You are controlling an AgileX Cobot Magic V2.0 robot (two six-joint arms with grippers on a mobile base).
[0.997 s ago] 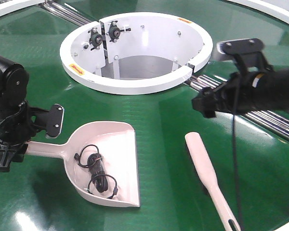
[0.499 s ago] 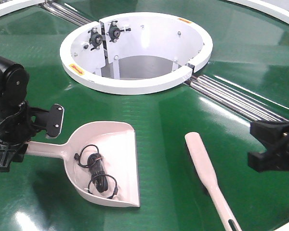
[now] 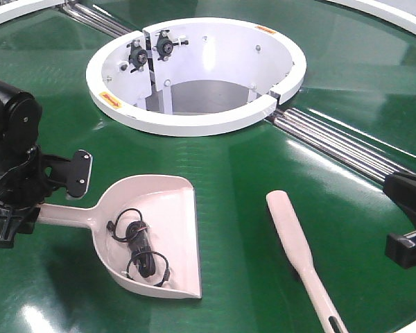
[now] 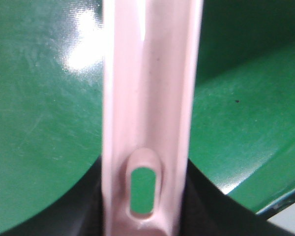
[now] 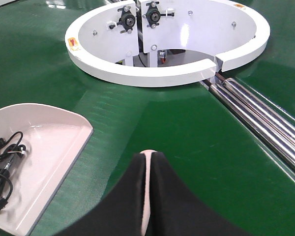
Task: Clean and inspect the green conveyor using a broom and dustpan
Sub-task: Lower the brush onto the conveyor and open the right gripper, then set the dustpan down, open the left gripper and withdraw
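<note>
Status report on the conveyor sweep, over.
Left gripper shut on dustpan handle. Right gripper clear of broom, jaws unclear. Broom flat on green conveyor; black cable in dustpan. Nothing blocking broom.

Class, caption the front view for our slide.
A dustpan holding black cable lies beside a broom on the green conveyor.

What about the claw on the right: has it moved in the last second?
Yes. The right gripper has swung away from the white ring, down to the picture's right edge, level with the broom.
</note>
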